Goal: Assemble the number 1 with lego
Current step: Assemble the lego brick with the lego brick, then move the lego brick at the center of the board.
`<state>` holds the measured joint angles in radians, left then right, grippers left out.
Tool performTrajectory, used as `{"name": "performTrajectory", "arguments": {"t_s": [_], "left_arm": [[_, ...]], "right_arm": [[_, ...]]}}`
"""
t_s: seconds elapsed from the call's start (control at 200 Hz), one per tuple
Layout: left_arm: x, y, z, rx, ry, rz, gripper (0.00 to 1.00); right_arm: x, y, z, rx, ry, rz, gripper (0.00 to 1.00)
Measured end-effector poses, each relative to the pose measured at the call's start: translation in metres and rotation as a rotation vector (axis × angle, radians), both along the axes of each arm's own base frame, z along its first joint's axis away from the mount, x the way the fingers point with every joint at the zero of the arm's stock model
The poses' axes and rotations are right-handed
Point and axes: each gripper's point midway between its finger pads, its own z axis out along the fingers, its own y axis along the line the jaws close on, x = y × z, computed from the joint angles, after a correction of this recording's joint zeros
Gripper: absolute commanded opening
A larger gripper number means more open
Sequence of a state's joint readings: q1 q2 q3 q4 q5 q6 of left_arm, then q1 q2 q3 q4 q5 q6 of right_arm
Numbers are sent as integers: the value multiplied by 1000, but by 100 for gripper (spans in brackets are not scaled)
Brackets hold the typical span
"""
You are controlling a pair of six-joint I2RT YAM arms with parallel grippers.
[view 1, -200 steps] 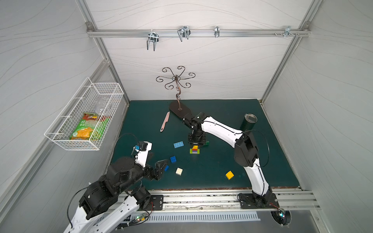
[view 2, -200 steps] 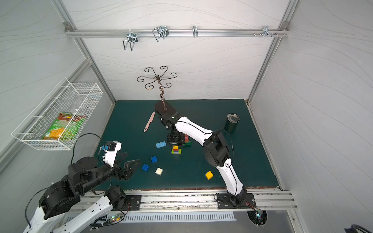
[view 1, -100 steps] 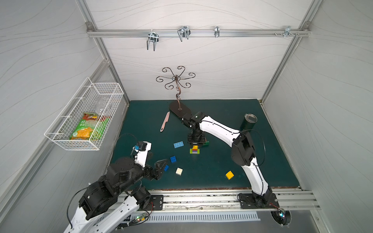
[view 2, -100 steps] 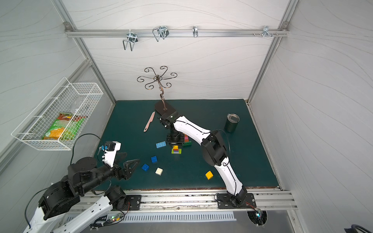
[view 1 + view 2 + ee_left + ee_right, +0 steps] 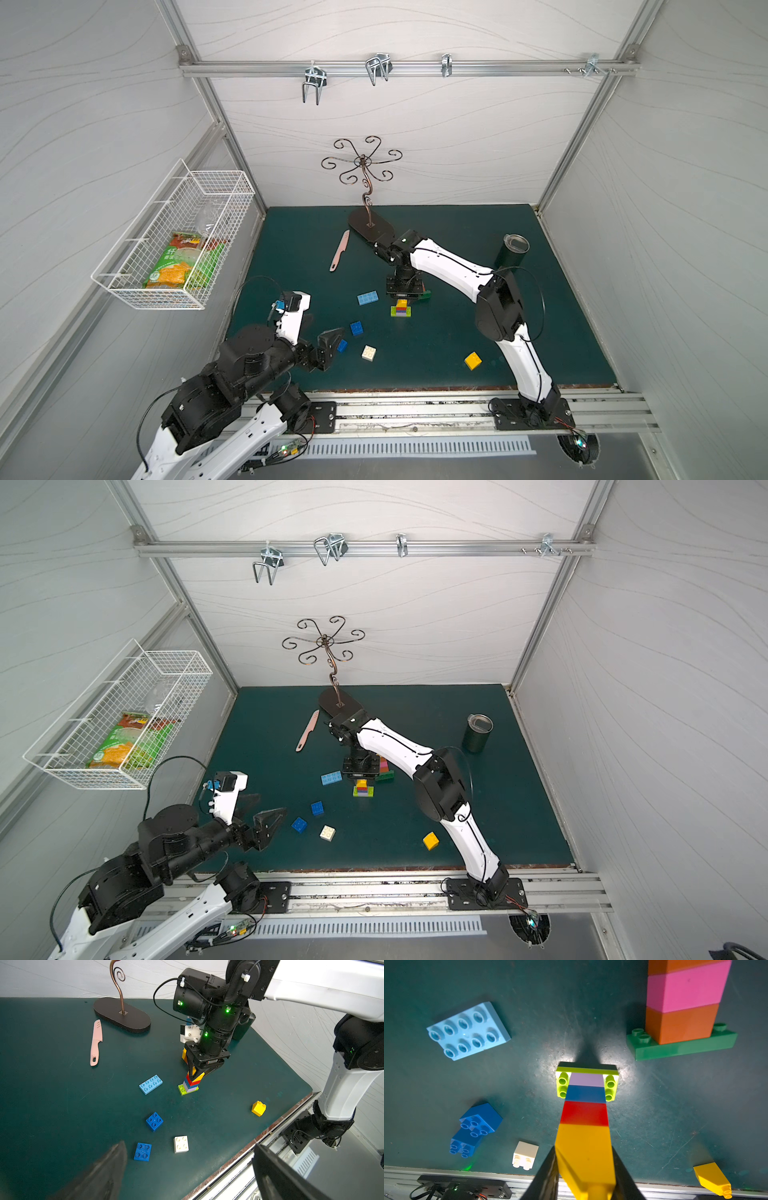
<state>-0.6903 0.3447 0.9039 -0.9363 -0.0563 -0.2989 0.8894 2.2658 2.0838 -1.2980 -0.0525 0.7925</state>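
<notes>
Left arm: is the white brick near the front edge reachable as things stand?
Probably yes. The left gripper is open and close to the white brick, and nothing stands over it. A blue brick lies between them, so a descent from above looks safer than a slide.

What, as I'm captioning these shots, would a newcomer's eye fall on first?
The striped tower of yellow, red, blue and lilac lego bricks on a lime base stands mid-way across the teal mat, with the fingers of the right gripper flanking its top brick. Close beside it rises an orange-and-pink brick tower on a dark-green base, and a curly copper wire stand sits at the far edge.
</notes>
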Motion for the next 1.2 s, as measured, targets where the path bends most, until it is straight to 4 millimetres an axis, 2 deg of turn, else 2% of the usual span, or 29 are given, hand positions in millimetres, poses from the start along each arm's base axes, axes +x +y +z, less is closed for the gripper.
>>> {"name": "performTrajectory", "arguments": {"t_s": [0.05,0.23,0.32,0.425,0.505,0.565,0.665,0.715,0.79,0.86,1.026,1.201], "left_arm": [[0,0,0,1,0,1,99],[2,0,-1,8,5,7,99],[3,0,-2,13,8,10,99],[4,0,-3,16,10,14,99],[4,1,-3,18,9,16,99],[4,1,-3,18,8,19,99],[5,3,-3,21,6,30,100],[6,4,-3,23,5,37,99],[7,5,-3,24,5,45,99],[8,6,-3,26,4,54,99],[9,8,-3,28,1,70,99],[11,11,-2,29,-1,88,99]], "right_arm": [[1,2,-4,4,-4,13,66],[2,6,1,33,-15,12,86],[3,7,15,61,-37,6,88],[2,4,40,104,-79,3,86],[1,-6,59,132,-122,-6,80],[-4,-18,69,151,-147,-19,70],[-11,-45,70,175,-162,-73,27],[-12,-61,62,182,-156,-107,17],[-12,-79,41,171,-128,-158,13],[-8,-86,22,157,-105,-185,10],[3,-71,-12,165,-71,-185,4],[14,-62,-42,158,-60,-192,4]]}}
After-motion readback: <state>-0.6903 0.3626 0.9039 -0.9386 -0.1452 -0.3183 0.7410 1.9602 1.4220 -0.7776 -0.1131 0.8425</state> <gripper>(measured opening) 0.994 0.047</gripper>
